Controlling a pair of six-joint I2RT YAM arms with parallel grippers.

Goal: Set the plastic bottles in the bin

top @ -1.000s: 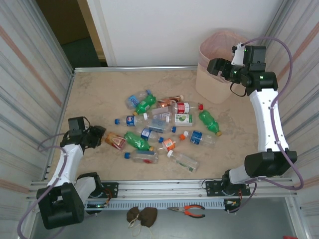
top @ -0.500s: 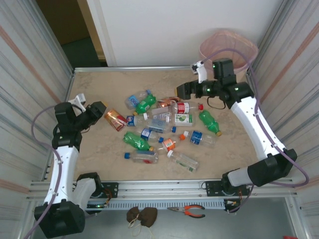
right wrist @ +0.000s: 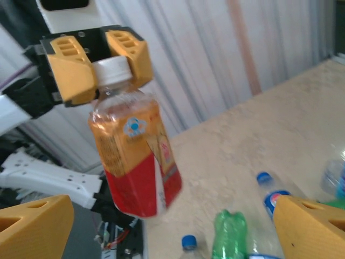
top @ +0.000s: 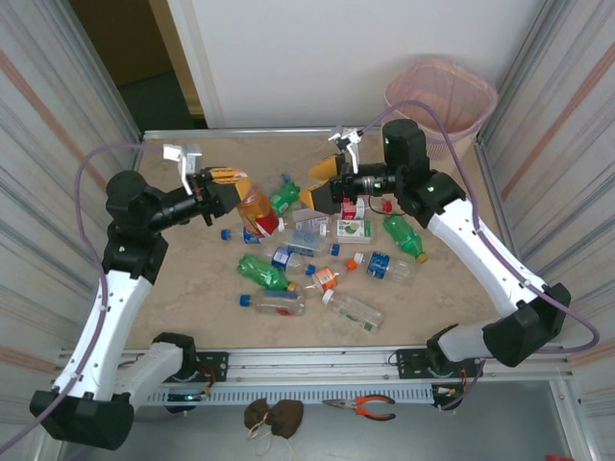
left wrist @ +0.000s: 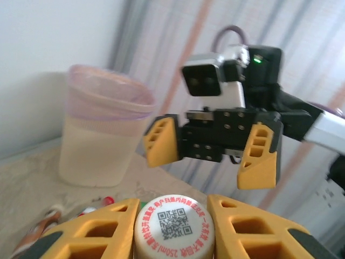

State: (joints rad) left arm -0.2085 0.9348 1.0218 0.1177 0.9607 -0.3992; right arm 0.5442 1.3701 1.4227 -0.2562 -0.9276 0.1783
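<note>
1. In the top external view, your left tool (top: 223, 192) sits at centre left of the frame, raised above the desk (top: 192, 288). It is clamped on the held bottle (top: 258, 206), which has an orange and red label.
2. Your right tool (top: 322, 187) is just right of that bottle, facing it, with its yellow fingers spread apart and nothing between them.
3. The other plastic bottles (top: 317, 254) lie scattered on their sides across the middle of the desk, among them a green bottle (top: 264, 272) towards the lower left of the heap.
4. The bin (top: 459, 123) stands at the upper right, behind the right arm and well apart from the held bottle.
5. In the left wrist view, the left tool (left wrist: 173, 226) fills the bottom edge, its two yellow fingers pressed against either side of the white cap (left wrist: 173, 225) of the held bottle.
6. The right tool (left wrist: 210, 156) faces you at centre frame, fingers wide apart. The bin (left wrist: 91, 156) stands at the left, on the desk by the wall.
7. In the right wrist view, the right tool (right wrist: 172, 232) shows one yellow finger in each bottom corner, far apart and empty.
8. At upper left the left tool (right wrist: 99, 59) grips the white cap (right wrist: 113, 70), and the held bottle (right wrist: 135, 156) hangs below it, tilted, clear of the desk (right wrist: 259, 135).
9. A green bottle (right wrist: 229, 234) lies on the desk at bottom centre.
</note>
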